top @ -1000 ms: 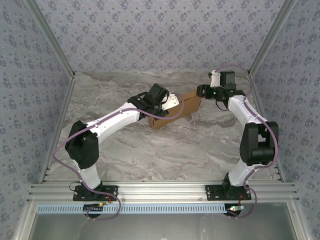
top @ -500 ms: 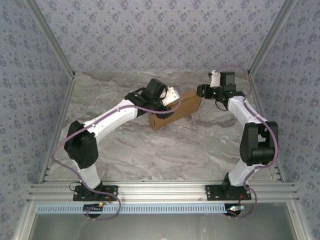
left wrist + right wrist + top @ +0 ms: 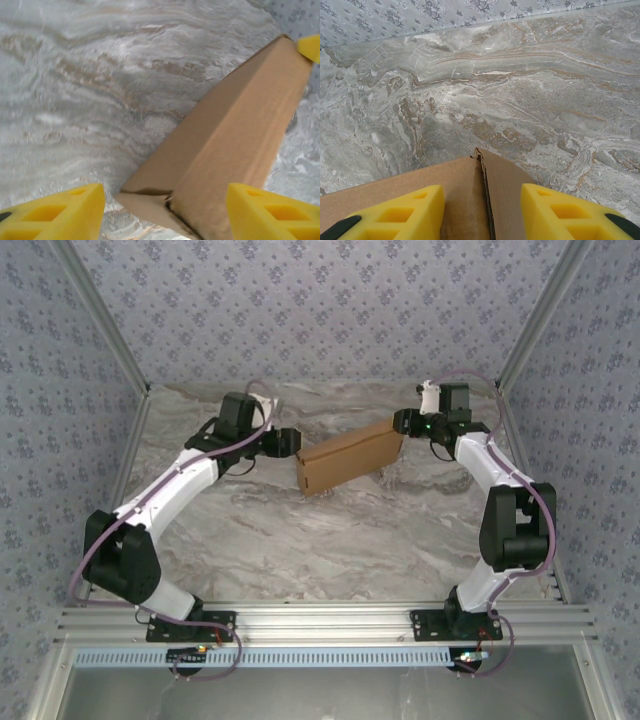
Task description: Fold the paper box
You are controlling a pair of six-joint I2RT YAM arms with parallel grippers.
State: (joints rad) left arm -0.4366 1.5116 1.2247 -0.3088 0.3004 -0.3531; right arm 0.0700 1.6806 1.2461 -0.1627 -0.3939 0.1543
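Left pincer (image 3: pixel 291 443) now clear of the one paper box (image 3: pixel 345 460), jaws apart (right pincer (image 3: pixel 402 424) part open at its right end).

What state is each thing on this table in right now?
paper box, folded shut into a flat carton, slanting between the two hands.
left hand, open, just short of the box's left end.
right hand, at the box's right end; grip unclear.

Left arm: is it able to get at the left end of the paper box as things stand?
Probably yes. The left gripper is open and faces the free end of the paper box, with nothing between them. The right gripper is at the other end.
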